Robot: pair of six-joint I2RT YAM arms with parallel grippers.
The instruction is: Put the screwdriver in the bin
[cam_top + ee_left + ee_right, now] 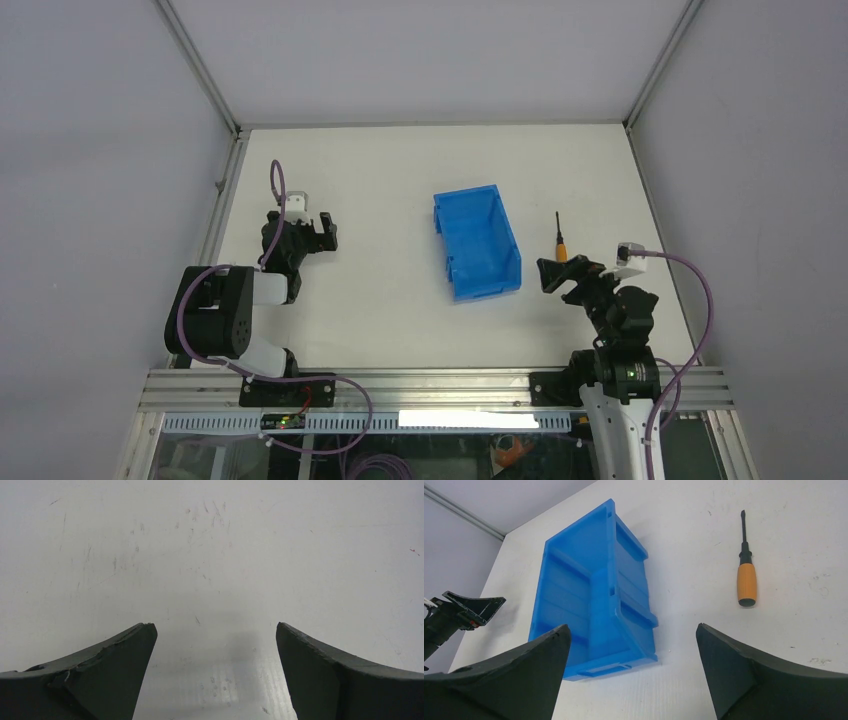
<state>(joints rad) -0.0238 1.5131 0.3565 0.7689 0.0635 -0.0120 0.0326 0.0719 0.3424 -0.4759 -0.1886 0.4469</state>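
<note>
White tabletop [380, 300] carries the blue bin [477, 243] at centre, the screwdriver [560, 238] lying just right of it — untouched. Both the right gripper [562, 277] and left gripper [303, 232] are spread wide, empty.

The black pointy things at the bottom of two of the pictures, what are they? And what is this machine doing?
Those are a robot's fingers. The machine is two robot arms fixed at the edge of a white table. One picture looks down from above. The other two come from small cameras on the arms' wrists, so each sees its own gripper.

The left gripper is open over bare table. The right gripper is open too and holds nothing. On the table lie a blue bin and, to its right and not touching it, a small screwdriver with an orange handle. The screwdriver should go into the bin, but it is not picked up yet.
</note>
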